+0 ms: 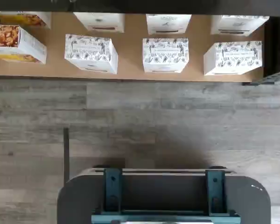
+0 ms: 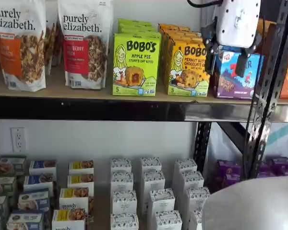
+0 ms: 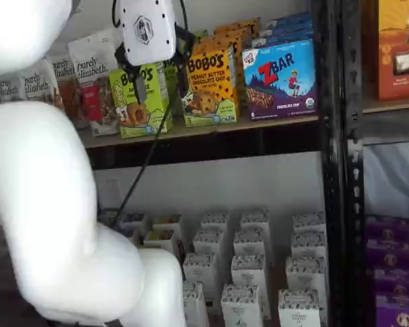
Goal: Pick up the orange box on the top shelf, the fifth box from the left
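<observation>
The orange box [image 2: 187, 67] [image 3: 208, 85] is a yellow-orange Bobo's carton standing upright on the top shelf [image 2: 86, 93] [image 3: 259, 126], between a green carton and a blue one, with more like it behind. My gripper [image 2: 226, 60] [image 3: 152, 71] hangs out in front of the shelf at the height of the boxes. It is open, with nothing between its black fingers [image 2: 210, 50]. In a shelf view it overlaps the orange box's right edge and the blue carton. The wrist view does not show the orange box.
A lime-green Bobo's box [image 2: 136, 64], a blue Zbar box [image 2: 235, 76] and granola bags [image 2: 84, 43] share the shelf. A black perforated upright [image 2: 266, 86] stands right of the gripper. Small white cartons [image 1: 165, 55] fill the lower shelf. My white arm [image 3: 48, 204] fills a shelf view's left.
</observation>
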